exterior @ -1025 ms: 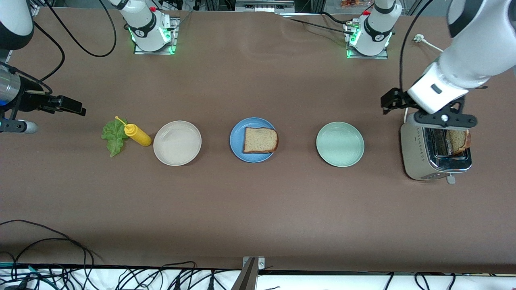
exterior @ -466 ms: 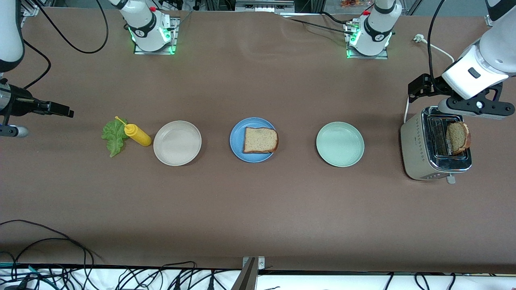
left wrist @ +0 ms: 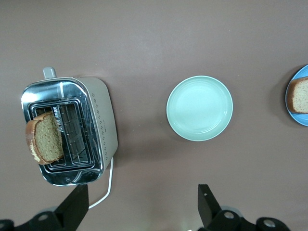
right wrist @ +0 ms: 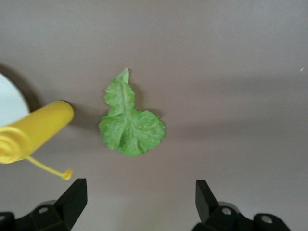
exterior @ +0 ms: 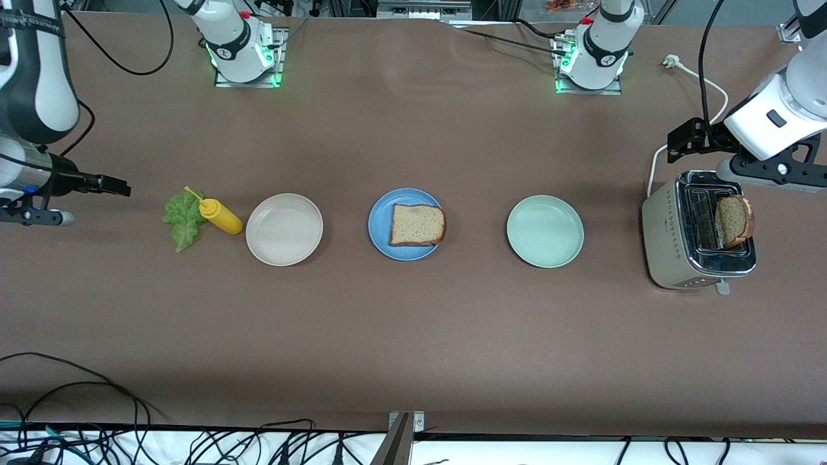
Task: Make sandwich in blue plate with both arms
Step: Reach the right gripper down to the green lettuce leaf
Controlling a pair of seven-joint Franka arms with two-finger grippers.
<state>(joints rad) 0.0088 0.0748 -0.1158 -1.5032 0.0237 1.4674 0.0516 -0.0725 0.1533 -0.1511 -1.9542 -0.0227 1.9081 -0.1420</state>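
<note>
No readable text, labels, brands, numbers or signs on anything in view

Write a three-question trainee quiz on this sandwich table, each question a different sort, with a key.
1. True or false: one toast slice lies on the blue plate.
2. What lies beside the mustard bottle? A) lettuce B) a knife C) a cup
3. Fill in: the other toast stands in the ____.

Key:
1. True.
2. A.
3. Toaster. The left hand is above it, open; the right hand is open over the lettuce.
</note>
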